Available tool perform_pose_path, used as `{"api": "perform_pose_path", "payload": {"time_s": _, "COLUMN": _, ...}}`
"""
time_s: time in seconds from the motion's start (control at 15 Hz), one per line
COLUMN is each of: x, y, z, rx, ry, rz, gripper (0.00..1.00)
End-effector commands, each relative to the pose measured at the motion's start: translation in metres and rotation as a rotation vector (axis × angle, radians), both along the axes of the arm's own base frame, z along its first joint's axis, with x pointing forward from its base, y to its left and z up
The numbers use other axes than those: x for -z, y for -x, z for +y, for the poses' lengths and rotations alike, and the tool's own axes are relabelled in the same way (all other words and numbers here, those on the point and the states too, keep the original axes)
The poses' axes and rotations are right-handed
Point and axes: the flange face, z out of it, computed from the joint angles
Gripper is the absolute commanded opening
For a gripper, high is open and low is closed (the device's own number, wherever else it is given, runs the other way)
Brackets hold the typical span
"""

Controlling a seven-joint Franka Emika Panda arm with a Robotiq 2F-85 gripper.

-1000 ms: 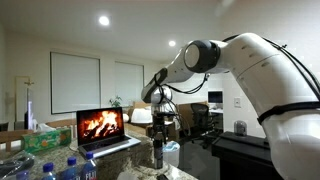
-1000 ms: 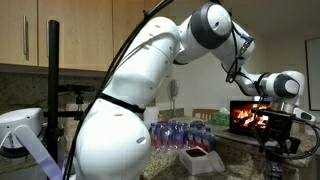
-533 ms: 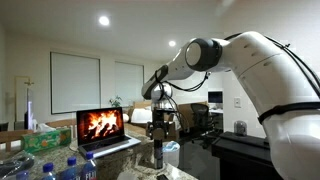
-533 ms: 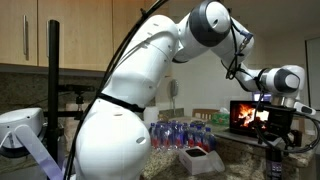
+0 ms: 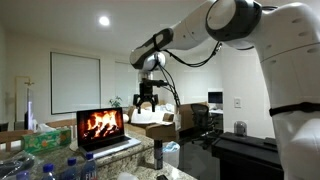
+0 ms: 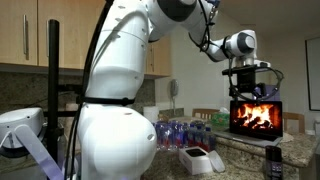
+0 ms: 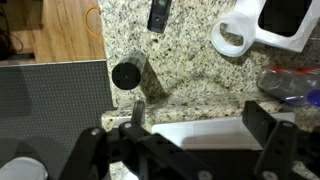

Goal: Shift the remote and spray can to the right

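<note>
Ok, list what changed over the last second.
The tool let go of the spray can and rose high above the counter; its jaws now stand open and empty. The spray can stayed upright where it was. The laptop and the water bottles did not move.

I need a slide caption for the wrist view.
Open claw above the granite counter, with the upright spray can and the dark remote below.
</note>
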Motion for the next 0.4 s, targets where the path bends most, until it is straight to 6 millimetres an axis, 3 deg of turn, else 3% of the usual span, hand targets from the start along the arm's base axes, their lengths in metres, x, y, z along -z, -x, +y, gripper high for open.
{"api": "perform_pose_path", "payload": {"time_s": 0.0, "x": -0.014, "y": 0.006, "z": 0.026, "rx": -0.022, "ry": 0.029, "rz": 0.007, "gripper": 1.00}}
{"api": "perform_pose_path", "payload": {"time_s": 0.13, "x": -0.031, "y": 0.017, "z": 0.065, "rx": -0.051, "ry": 0.063, "rz": 0.009, "gripper": 1.00}}
{"api": "perform_pose_path", "payload": {"time_s": 0.2, "x": -0.033, "y": 0.019, "z": 0.072, "rx": -0.056, "ry": 0.068, "rz": 0.007, "gripper": 1.00}}
{"api": "perform_pose_path", "payload": {"time_s": 0.33, "x": -0.029, "y": 0.019, "z": 0.066, "rx": -0.046, "ry": 0.070, "rz": 0.014, "gripper": 1.00}}
